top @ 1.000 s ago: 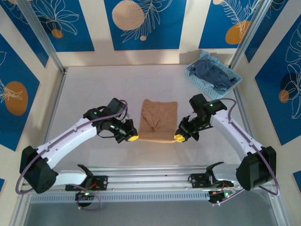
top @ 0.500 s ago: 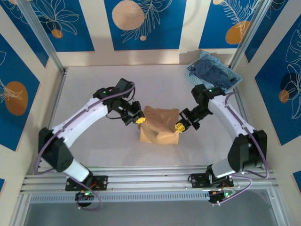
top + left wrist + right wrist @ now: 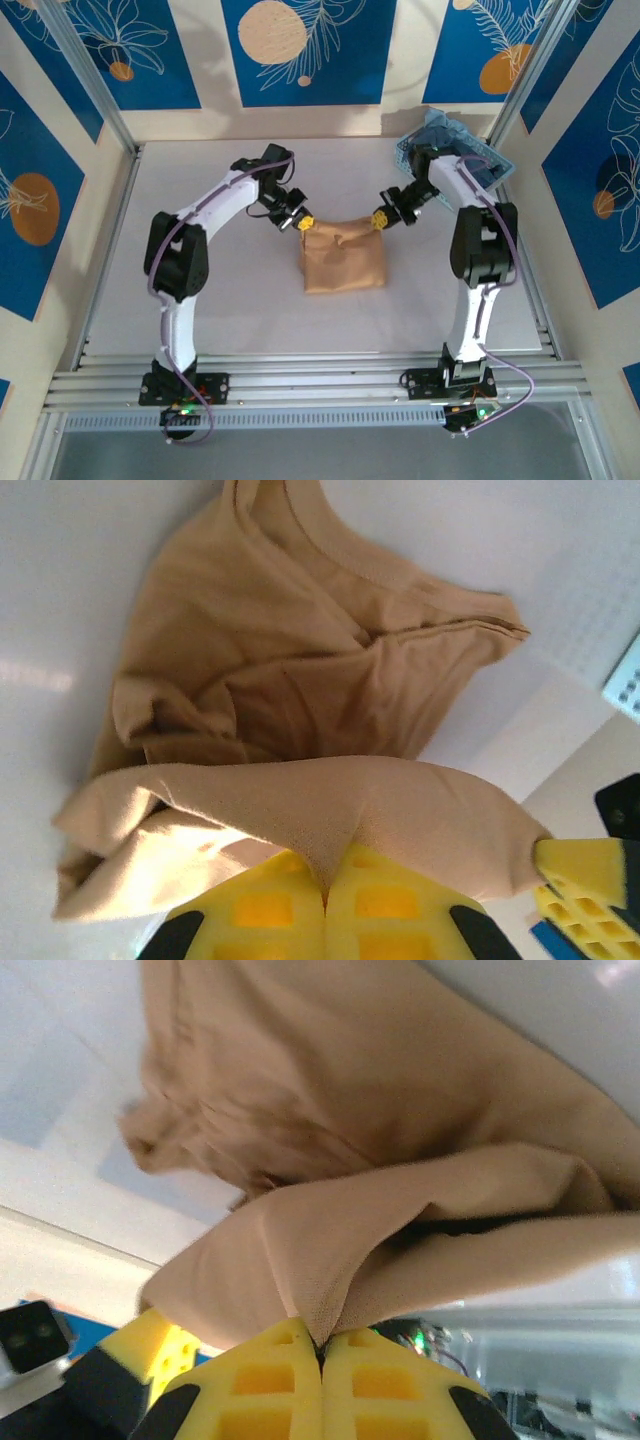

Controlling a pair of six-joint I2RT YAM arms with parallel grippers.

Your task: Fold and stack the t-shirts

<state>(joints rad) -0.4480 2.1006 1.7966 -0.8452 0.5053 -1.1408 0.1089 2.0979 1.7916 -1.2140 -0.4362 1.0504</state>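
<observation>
The white counter (image 3: pixel 260 320) carries the tan t-shirt (image 3: pixel 343 265) at its middle, lying as a rough rectangle with one layer doubled over another. At the far right corner a light blue basket (image 3: pixel 404 150) holds the slate-blue t-shirt (image 3: pixel 450 135), bunched up and not yet folded. The left end effector (image 3: pixel 303 224) is pinched tight on the far left corner of the tan shirt's upper layer, and the right end effector (image 3: pixel 381 220) is pinched on the far right corner; both wrist views show cloth nipped between closed yellow pads. The step in hand looks like the lengthwise fold of the tan shirt. Next, both corners likely need letting go together.
</observation>
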